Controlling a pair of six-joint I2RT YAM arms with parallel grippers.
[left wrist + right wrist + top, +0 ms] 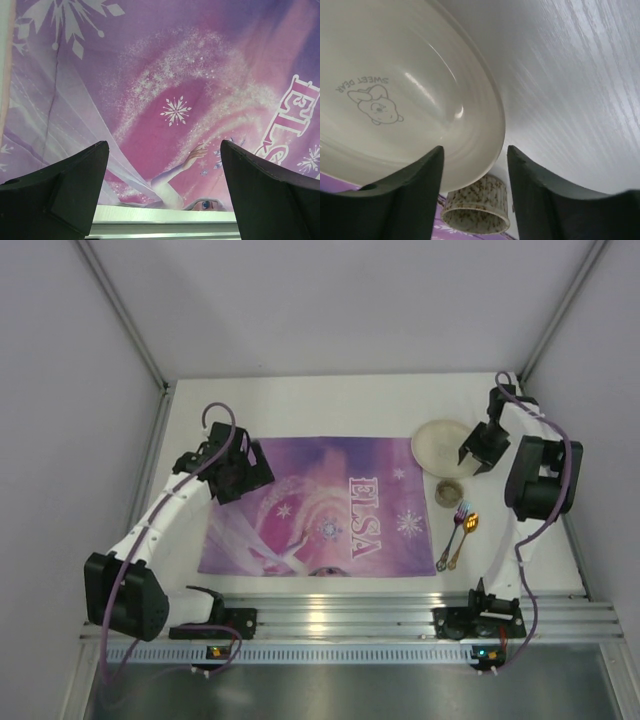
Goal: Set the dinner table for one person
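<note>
Bench [300, 390] carried plate [395, 75], cropped, its rim hiding part of cup [477, 205] | right hand [475, 155] straddled rim, unclamped | left hand [164, 143] wide open, empty | surface white, walls [350, 300] grey.

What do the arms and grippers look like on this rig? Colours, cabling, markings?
Both the left arm and right arm have slim white links between bulky black joint housings. A purple cable loops along each. The left gripper and right gripper have plain black wedge-shaped fingers. No markings visible.
</note>
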